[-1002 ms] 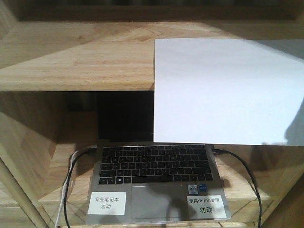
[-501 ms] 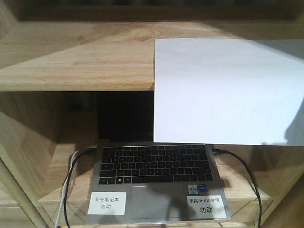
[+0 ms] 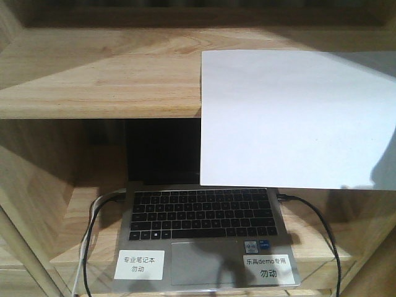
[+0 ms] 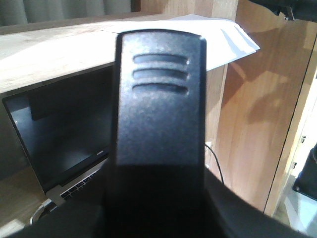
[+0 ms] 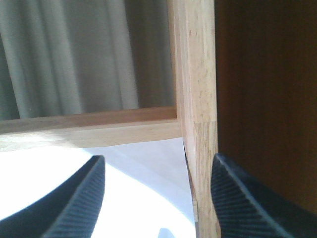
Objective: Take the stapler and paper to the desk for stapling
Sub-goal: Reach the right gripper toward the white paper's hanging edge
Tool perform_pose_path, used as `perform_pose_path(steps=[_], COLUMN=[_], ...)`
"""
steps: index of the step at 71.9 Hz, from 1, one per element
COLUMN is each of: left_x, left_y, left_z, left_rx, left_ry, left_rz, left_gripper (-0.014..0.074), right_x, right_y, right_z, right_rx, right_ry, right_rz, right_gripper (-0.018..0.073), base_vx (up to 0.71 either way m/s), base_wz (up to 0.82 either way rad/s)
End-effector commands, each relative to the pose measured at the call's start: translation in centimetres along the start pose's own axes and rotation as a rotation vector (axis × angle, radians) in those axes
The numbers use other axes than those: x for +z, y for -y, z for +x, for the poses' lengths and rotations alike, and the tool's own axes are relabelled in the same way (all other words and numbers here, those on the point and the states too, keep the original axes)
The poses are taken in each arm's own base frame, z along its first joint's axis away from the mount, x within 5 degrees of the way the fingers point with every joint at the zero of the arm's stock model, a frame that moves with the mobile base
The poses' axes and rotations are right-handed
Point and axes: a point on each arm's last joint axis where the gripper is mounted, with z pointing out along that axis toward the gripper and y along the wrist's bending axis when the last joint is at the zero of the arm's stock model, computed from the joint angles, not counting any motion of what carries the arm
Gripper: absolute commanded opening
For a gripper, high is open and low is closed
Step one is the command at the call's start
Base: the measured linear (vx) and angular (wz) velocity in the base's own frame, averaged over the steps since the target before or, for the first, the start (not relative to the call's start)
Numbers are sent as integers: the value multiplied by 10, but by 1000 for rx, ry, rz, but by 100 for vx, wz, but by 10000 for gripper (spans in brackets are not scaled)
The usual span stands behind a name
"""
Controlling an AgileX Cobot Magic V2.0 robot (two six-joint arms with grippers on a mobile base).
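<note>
Unmoved since before: paper (image 3: 297,117) overhanging shelf (image 3: 99,80) above laptop (image 3: 204,235), long axis sideways; stapler (image 4: 158,99) clamped lengthwise in left gripper (image 4: 158,213); right gripper (image 5: 157,168) agape, empty.

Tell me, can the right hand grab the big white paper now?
Probably yes. The right hand is open, with the paper lying bare just ahead between its fingers. Only the wooden post close beside one finger might get bumped.

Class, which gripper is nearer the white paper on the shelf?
Right. The right gripper hangs open close over the paper; the left gripper, holding the stapler, is farther back, with the paper on the shelf beyond.
</note>
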Motion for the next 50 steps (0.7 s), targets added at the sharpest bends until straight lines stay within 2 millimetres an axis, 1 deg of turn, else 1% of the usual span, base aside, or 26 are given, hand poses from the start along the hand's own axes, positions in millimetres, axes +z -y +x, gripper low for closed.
perform_pose_path(steps=[1,20,26,33,41,46,50], left_x=[-2,-2,-2,-2,-2,-2,-2], left_y=[0,0,0,0,0,0,0], left_z=[-18,-18,-18,-18,-18,-18,-18], left_rx=[-11,-11,-11,-11,-11,-11,-11], left_ry=[127,127,127,127,127,127,127], left_rz=[8,8,8,8,8,8,8], left_gripper=[-7,-7,-7,-7,-7,-7,-7], right_x=[1,1,1,1,1,0,-1], right_y=[-1,-1,-1,-1,0,0,0], right_z=[-16,-16,-16,-16,-16,-17,-18], right_rx=[-15,-23,1,82,195,267,346], right_ry=[92,93,94,93,93,105,118], right_rz=[-3,-2,-3,-6,-6,-8,-12], right_gripper=[435,435,451,517,659,728,729], base_vx=[0,0,0,0,0,0,0], base_wz=[0,0,0,0,0,0,0])
